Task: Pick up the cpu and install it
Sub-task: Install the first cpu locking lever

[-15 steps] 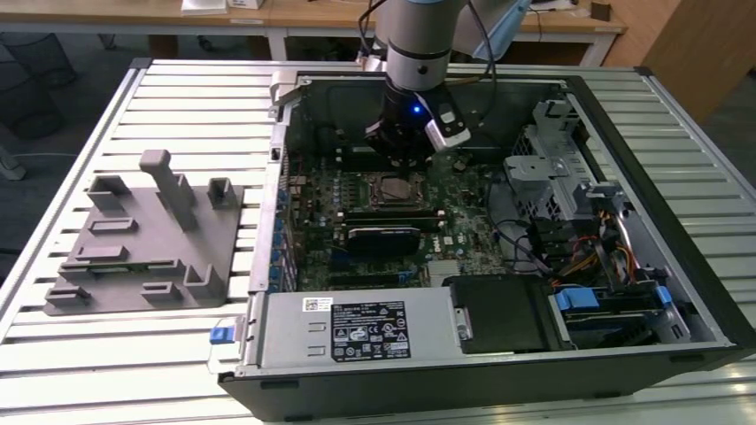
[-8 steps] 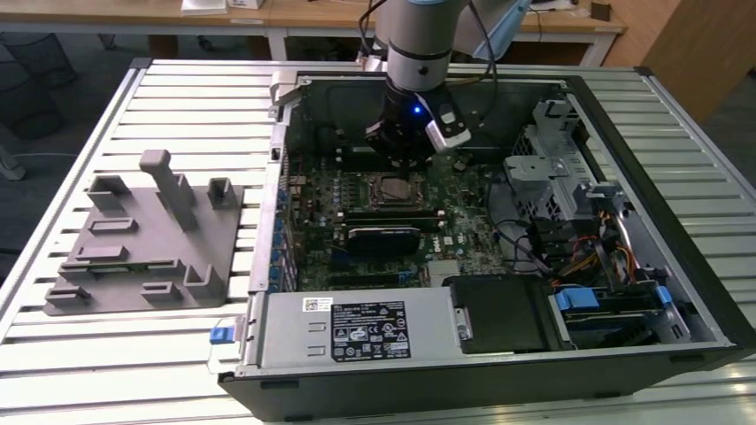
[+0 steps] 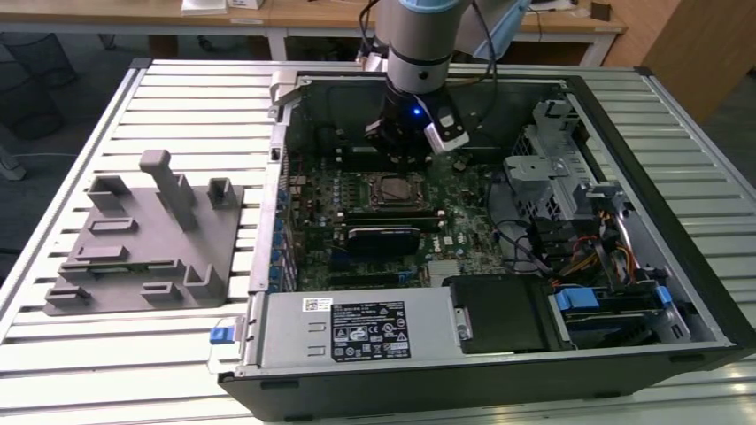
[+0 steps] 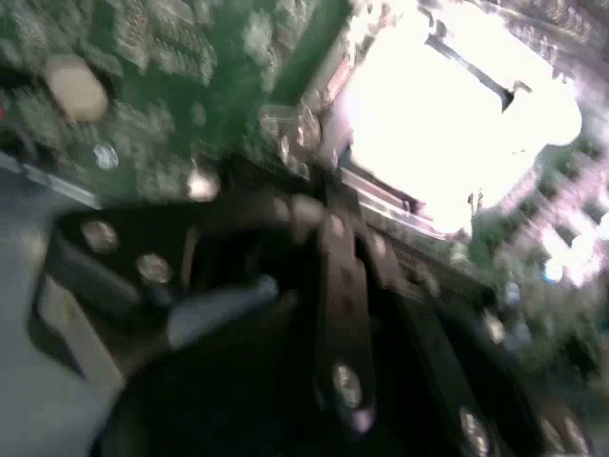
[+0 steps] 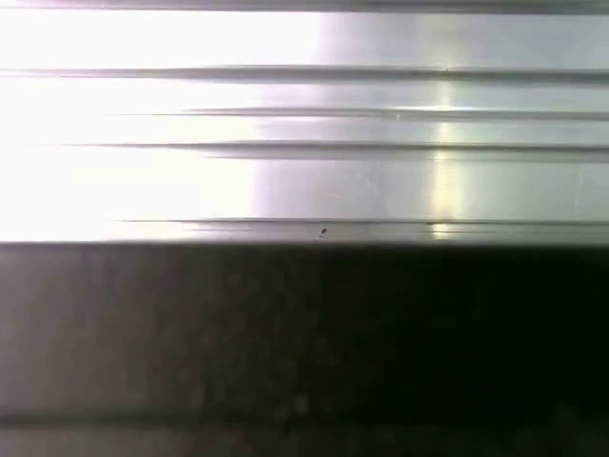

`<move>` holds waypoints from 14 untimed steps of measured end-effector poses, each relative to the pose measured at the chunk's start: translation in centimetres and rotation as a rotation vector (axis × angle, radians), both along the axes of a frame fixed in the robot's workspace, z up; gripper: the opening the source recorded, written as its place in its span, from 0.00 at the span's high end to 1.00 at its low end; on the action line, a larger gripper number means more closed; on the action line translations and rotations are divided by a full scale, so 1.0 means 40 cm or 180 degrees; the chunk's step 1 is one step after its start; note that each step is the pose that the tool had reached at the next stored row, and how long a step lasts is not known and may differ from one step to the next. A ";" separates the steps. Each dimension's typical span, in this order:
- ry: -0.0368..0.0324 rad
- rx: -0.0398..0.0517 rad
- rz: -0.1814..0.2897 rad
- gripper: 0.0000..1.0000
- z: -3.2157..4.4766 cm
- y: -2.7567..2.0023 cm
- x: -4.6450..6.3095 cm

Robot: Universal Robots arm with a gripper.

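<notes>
Slatted metal tabletop (image 3: 177, 97) is carrying an open computer case (image 3: 697, 292), with wooden desks standing behind it. Whether the cpu is in the gripper or in the socket cannot be told. The gripper (image 3: 396, 158) is hanging inside the case just above the square metal-framed socket (image 3: 391, 189) on the green motherboard (image 3: 461, 226), and it is clenched. In the second wrist view the socket (image 4: 447, 124) is glaring white beside dark gripper linkage (image 4: 343, 314). A silver-grey power supply (image 3: 354, 332) is sitting at the case's near edge. A grey plastic holder block (image 3: 148, 243) is lying on the table at the exterior view's left.
</notes>
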State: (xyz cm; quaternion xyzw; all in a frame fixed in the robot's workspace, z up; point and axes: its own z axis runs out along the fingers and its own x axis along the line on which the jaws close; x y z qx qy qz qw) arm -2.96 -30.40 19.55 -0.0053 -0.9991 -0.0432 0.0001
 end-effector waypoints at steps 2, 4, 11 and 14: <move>0.0007 0.0042 0.0002 0.89 0.002 -0.001 0.000; 0.0008 0.0054 0.0002 0.89 0.006 -0.001 0.000; 0.0010 0.0054 0.0002 0.89 0.030 -0.001 0.000; 0.0010 0.0053 0.0002 0.89 0.030 -0.007 0.000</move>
